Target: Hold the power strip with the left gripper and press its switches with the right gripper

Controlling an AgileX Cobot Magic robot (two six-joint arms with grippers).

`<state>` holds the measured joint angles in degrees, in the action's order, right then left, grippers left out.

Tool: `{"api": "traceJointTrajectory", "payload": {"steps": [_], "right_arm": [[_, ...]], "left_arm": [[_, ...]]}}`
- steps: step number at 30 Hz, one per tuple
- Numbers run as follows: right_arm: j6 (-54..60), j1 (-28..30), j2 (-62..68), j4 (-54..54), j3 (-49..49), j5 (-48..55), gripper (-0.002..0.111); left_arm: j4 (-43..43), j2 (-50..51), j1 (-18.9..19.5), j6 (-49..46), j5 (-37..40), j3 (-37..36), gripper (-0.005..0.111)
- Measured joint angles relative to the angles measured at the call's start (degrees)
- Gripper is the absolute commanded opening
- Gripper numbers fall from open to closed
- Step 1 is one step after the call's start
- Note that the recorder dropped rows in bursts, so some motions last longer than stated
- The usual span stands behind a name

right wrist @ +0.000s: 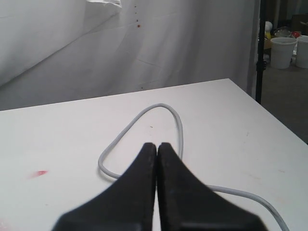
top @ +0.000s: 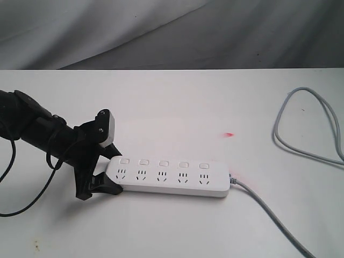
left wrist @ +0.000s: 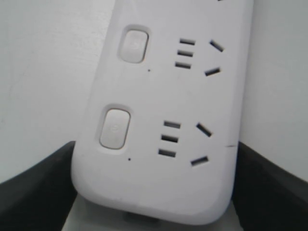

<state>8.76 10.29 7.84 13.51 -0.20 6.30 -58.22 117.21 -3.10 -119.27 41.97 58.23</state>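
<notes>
- The cord (top: 269, 215) lies nearest in the exterior view. It runs from the strip's right end off the front of the table (top: 177, 107), then loops back at the far right.
- The strip (top: 172, 180) lies flat near the middle of the table, sockets up. Its five switches (top: 164, 163) sit in a row along the far edge.
- Risk: the strip is held at its left end only. A push on a switch near the cord end could pivot or tip it, more so if the push comes at a slant.
- Risk: the right gripper (right wrist: 156, 147) hangs over the cord loop, well apart from the strip. Its sweep across could snag the cord and drag the strip in the grasp.
- Risk: the switches are small and close to the sockets. An off-centre tip could slide off a switch and miss.
- The left gripper (top: 112, 173) stands wide, straddling the strip's left end. Its fingers (left wrist: 33, 192) lie against both long edges, so it looks clamped on.
- The right gripper's fingers are pressed together, holding and touching nothing. It is out of the exterior view.
</notes>
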Motion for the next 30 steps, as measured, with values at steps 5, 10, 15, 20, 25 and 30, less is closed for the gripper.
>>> {"api": "traceJointTrajectory", "payload": {"steps": [5, 10, 15, 20, 25, 30], "right_arm": [[0.0, 0.0, 0.0, 0.0, 0.0, 0.0, 0.000], [0.0, 0.0, 0.0, 0.0, 0.0, 0.0, 0.000], [0.0, 0.0, 0.0, 0.0, 0.0, 0.0, 0.000], [0.0, 0.0, 0.0, 0.0, 0.0, 0.0, 0.000], [0.0, 0.0, 0.0, 0.0, 0.0, 0.0, 0.000], [0.0, 0.0, 0.0, 0.0, 0.0, 0.0, 0.000]], "left_arm": [[0.0, 0.0, 0.0, 0.0, 0.0, 0.0, 0.051], [0.0, 0.0, 0.0, 0.0, 0.0, 0.0, 0.051], [-0.2, 0.0, 0.0, 1.9, 0.0, 0.0, 0.087], [-2.3, 0.1, 0.0, 6.2, -1.1, 0.0, 0.096], [-2.7, -1.2, 0.0, 8.6, -0.7, 0.0, 0.096], [-1.6, -10.3, 0.0, 10.7, -0.2, 0.0, 0.096]]}}
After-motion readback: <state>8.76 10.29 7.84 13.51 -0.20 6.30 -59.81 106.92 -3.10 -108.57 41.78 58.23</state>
